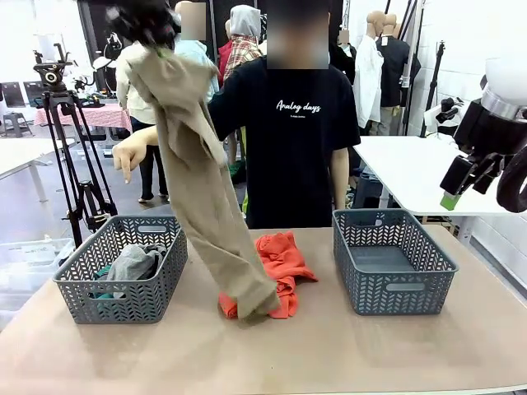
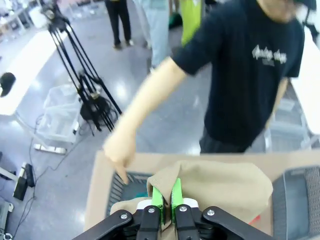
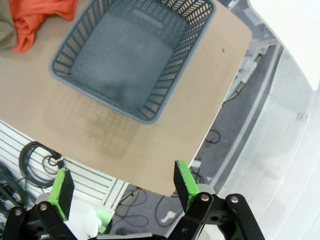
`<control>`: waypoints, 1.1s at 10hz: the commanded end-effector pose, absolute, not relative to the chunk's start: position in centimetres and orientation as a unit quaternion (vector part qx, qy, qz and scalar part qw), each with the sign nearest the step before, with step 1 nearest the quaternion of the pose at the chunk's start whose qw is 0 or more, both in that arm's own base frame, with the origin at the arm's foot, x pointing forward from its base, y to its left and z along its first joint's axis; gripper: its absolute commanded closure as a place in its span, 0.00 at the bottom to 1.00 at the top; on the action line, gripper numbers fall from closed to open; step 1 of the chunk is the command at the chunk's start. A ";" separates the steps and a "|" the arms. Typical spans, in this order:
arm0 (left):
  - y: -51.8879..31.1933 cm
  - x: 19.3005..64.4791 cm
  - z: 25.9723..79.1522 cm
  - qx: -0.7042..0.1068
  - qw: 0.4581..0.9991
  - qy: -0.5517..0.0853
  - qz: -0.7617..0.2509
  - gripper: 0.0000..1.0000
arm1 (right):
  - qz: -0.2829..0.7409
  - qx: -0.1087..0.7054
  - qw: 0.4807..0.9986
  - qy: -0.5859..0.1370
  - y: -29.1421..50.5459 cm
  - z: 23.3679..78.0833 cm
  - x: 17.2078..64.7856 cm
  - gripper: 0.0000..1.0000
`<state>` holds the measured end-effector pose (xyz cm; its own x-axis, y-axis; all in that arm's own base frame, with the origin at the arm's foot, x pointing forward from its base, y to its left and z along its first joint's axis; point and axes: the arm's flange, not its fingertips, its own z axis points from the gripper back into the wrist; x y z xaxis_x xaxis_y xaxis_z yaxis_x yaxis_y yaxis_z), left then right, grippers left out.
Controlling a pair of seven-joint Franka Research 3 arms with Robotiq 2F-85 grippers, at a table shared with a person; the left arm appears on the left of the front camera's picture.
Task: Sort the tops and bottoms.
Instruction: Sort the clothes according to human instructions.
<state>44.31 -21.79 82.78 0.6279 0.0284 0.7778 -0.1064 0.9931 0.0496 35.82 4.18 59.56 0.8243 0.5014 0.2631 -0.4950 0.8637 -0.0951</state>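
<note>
Room inventory: glossy grey floor; white wall at right; tan counter in front; white table behind right, second white table at left; pink-checked table far back; black tripod with clear box beside it on the floor.

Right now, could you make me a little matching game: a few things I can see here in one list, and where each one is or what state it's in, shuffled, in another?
Things:
1. tan garment
2. orange garment
3. grey garment
4. right gripper

Places or states:
A. lying in a heap on the table
B. inside the left basket
C. hanging from the shut left gripper
D. open, holding nothing

Pairs: 1-C, 2-A, 3-B, 4-D.
</note>
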 end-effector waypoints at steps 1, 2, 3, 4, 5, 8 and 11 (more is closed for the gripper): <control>-20.0 45.0 88.5 0.063 0.879 -0.471 0.040 1.00 | 0.258 -0.016 0.957 -0.136 4.3 59.6 35.8 0.00; -18.8 45.0 90.9 0.086 0.865 -0.493 0.045 1.00 | 0.258 -0.016 0.957 -0.136 4.3 59.6 35.8 0.00; -17.6 45.4 93.1 0.097 0.861 -0.498 0.048 1.00 | 0.258 -0.016 0.957 -0.136 4.3 59.6 35.8 0.00; -17.0 45.3 95.5 0.116 0.850 -0.511 0.046 1.00 | 0.258 -0.016 0.957 -0.136 4.3 59.6 35.8 0.00; -16.4 45.4 97.6 0.129 0.834 -0.534 0.057 1.00 | 0.258 -0.016 0.957 -0.136 4.3 59.6 35.8 0.00; -13.6 45.7 100.0 0.146 0.820 -0.545 0.097 1.00 | 0.258 -0.016 0.957 -0.136 4.3 59.6 35.8 0.00; -13.6 44.7 96.2 0.139 0.840 -0.516 0.097 1.00 | 0.258 -0.016 0.957 -0.136 4.3 59.6 35.8 0.00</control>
